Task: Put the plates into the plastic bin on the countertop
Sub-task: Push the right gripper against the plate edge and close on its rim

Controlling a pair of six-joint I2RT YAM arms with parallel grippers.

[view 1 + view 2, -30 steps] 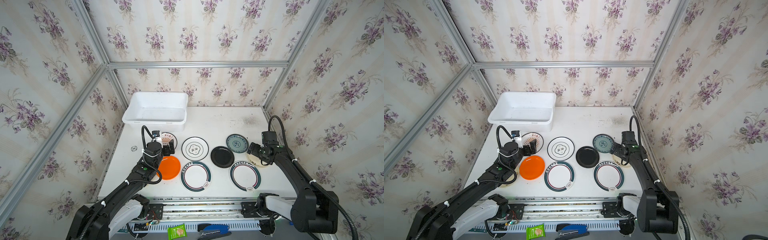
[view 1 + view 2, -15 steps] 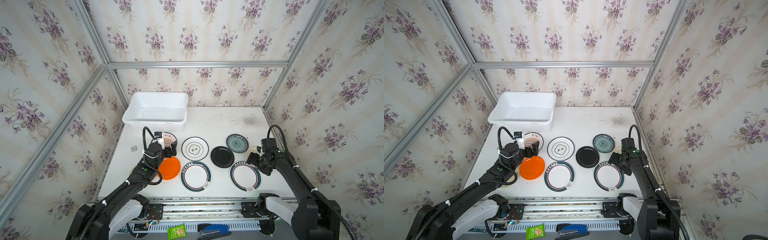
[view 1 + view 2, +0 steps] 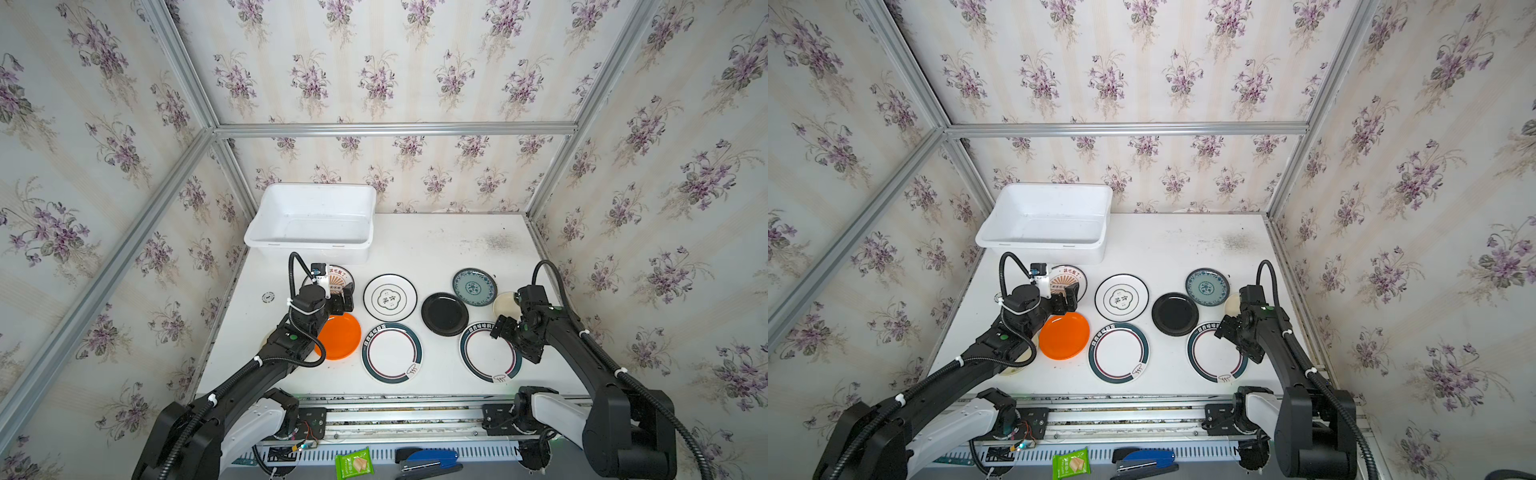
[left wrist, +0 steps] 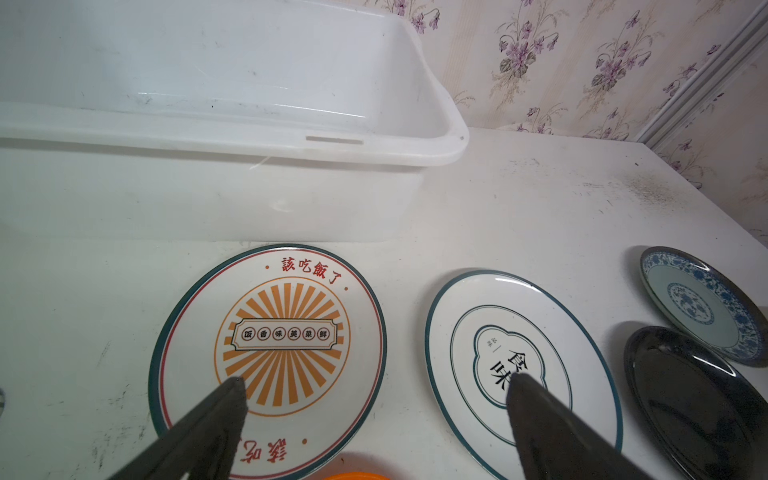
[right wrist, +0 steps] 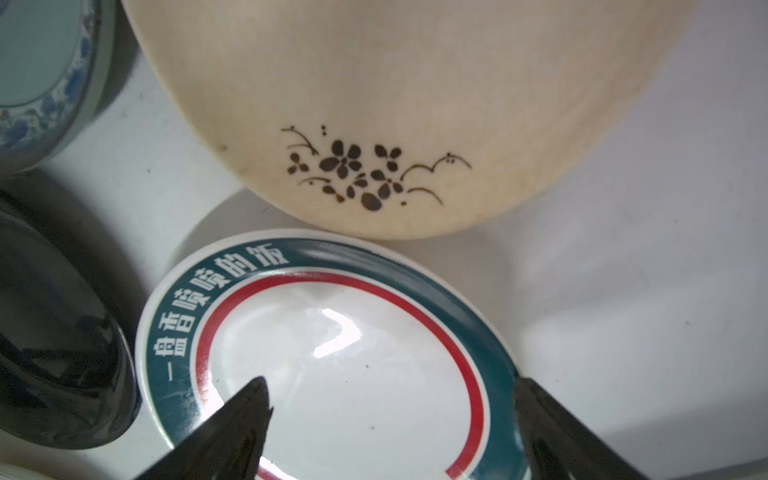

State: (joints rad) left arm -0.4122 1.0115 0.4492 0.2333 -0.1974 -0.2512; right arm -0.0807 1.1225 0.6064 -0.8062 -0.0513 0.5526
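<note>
1. Done so far: nothing; no plate inside the white plastic bin (image 3: 309, 242).
2. Left to move: every plate in view, all flat on the table (image 3: 436, 249) in front of the bin: sunburst plate (image 4: 270, 332) nearest, then emblem plate (image 3: 390, 297), orange plate (image 3: 338, 336), black plate (image 3: 444, 313), blue patterned plate (image 3: 474, 286), cream floral plate (image 5: 395, 104) and both teal-banded plates (image 3: 392, 353).
3. Left fingers (image 4: 216, 415) spread, empty, over the sunburst plate just before the bin.
4. Right fingers (image 5: 232, 424) spread, empty, above the second teal-banded plate (image 5: 353, 395), well away from the bin.
</note>
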